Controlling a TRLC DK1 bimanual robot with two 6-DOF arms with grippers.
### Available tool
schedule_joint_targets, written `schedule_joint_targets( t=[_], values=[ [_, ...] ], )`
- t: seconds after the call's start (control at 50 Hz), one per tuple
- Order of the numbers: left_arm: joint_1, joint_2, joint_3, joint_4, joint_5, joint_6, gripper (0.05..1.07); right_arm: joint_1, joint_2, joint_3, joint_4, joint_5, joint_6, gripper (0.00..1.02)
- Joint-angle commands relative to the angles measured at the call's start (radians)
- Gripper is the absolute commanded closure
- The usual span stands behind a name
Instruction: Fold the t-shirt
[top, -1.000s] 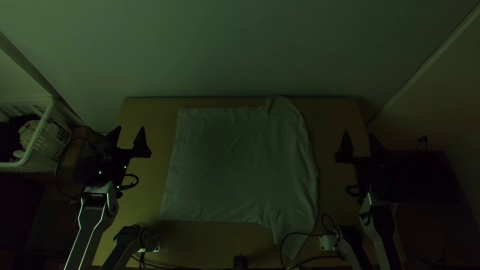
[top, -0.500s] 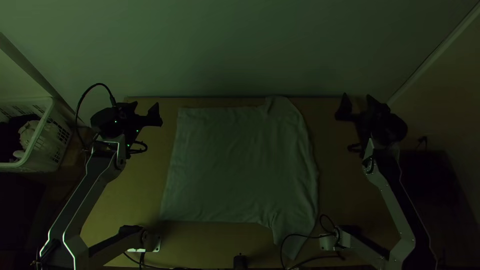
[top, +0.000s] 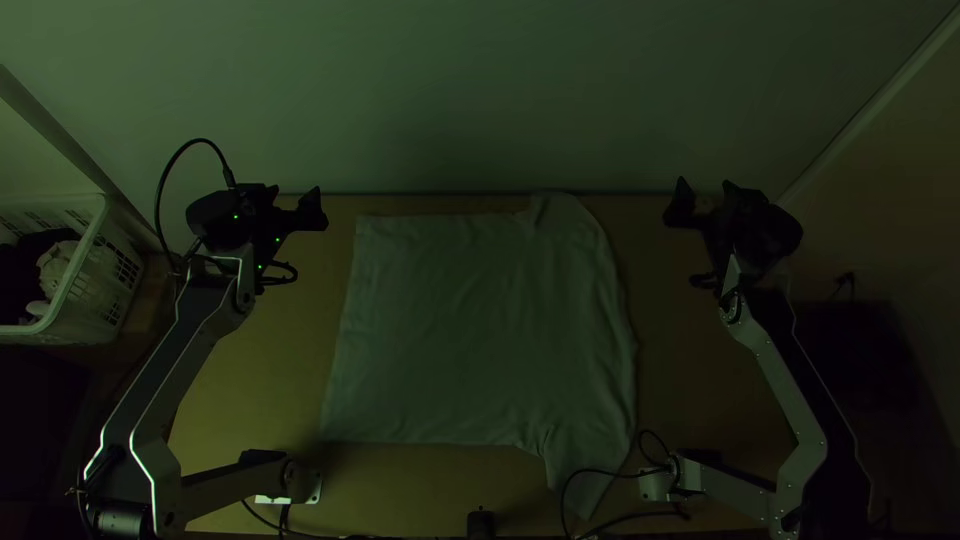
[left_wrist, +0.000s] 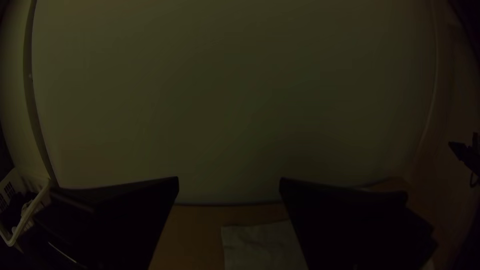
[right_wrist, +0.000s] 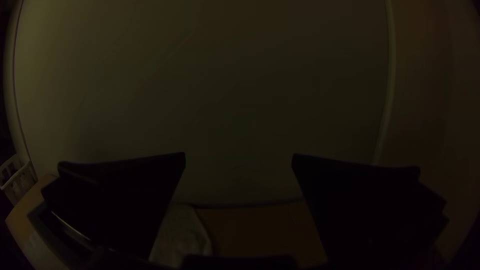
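A pale t-shirt (top: 480, 330) lies spread on the table, its hem side toward the left arm and its sleeves at the right, one pointing to the near edge. My left gripper (top: 295, 192) stands open over the table's far left corner, beyond the shirt's hem. My right gripper (top: 705, 187) is open by the far right corner, apart from the cloth. In the left wrist view, the left gripper (left_wrist: 229, 182) holds nothing, with a shirt corner (left_wrist: 262, 245) below. In the right wrist view, the right gripper (right_wrist: 239, 157) is likewise empty, near part of the shirt (right_wrist: 182, 237).
A white basket (top: 85, 275) with dark and light cloth stands left of the table (top: 270, 400). A wall (top: 480, 100) rises behind the table's far edge. Black cables (top: 620, 468) cross the near right part, touching the shirt's near sleeve. A small dark object (top: 480, 522) sits at the near edge.
Both grippers have moved up the picture toward the table's far edge, mostly in the first half second, and remain open. The t-shirt lies as before.
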Motion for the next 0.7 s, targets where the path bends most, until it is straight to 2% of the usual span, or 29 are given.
schedule_joint_targets(
  t=[0.0, 0.16, 0.52, 0.68],
  values=[
    [-0.003, 0.039, 0.042, -0.017, 0.002, -0.015, 0.10, 0.018, 0.035, 0.049, -0.024, 0.014, 0.007, 0.04],
    [-0.006, 0.085, 0.077, -0.045, 0.002, -0.014, 0.10, 0.032, 0.058, 0.060, -0.035, 0.034, 0.022, 0.04],
    [-0.015, 0.232, 0.188, -0.116, 0.005, -0.031, 0.10, 0.050, 0.178, 0.119, -0.061, 0.036, 0.022, 0.04],
    [-0.025, 0.320, 0.264, -0.180, 0.005, -0.048, 0.10, 0.055, 0.267, 0.205, -0.136, 0.034, 0.053, 0.04]
  ],
)
